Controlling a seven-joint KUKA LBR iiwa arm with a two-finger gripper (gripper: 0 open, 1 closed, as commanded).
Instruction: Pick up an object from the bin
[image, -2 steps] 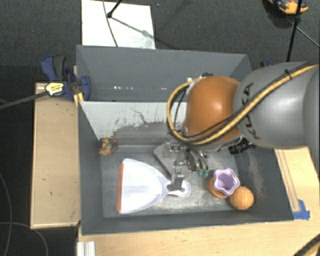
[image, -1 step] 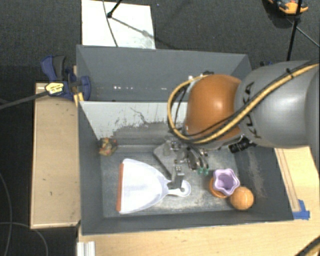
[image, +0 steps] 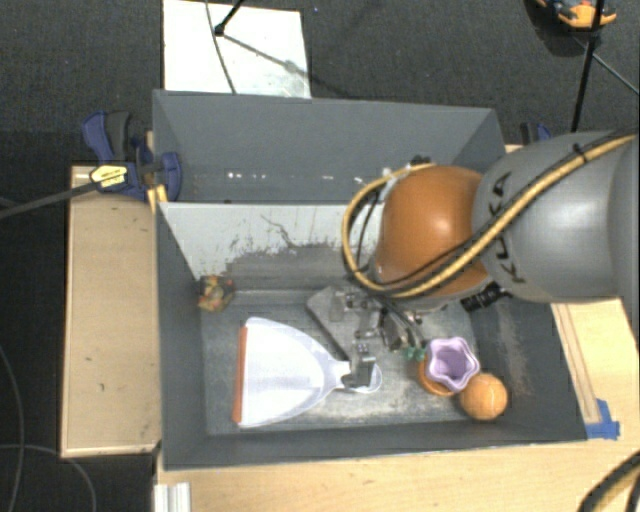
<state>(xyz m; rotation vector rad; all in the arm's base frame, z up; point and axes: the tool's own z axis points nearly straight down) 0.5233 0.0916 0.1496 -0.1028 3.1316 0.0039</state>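
White scoop (image: 280, 375), narrow end right at the arm's downward-pointing fingers (image: 362, 374), grip state unclear.

Light seems even, from above; small glints along the bin (image: 300, 140); soft shadow under the arm (image: 560, 230).

This looks like a robotics lab or test cell rather than a home or shop. A bulky grey industrial arm (image: 565, 230) with KUKA lettering on its shell takes up the three o'clock side. It has an orange cover (image: 425, 235) at its wrist and yellow-and-black cables (image: 349, 235) looped around it. Below it sits a grey metal bin (image: 320, 140) with scuffed walls, holding odd test pieces: a white scoop (image: 280, 375) at seven o'clock, and a purple flower-shaped cup (image: 450, 362) and an orange ball (image: 484, 397) at five. The dark carpet (image: 60, 60) at ten o'clock has a loose black cable (image: 45, 198) lying across it.
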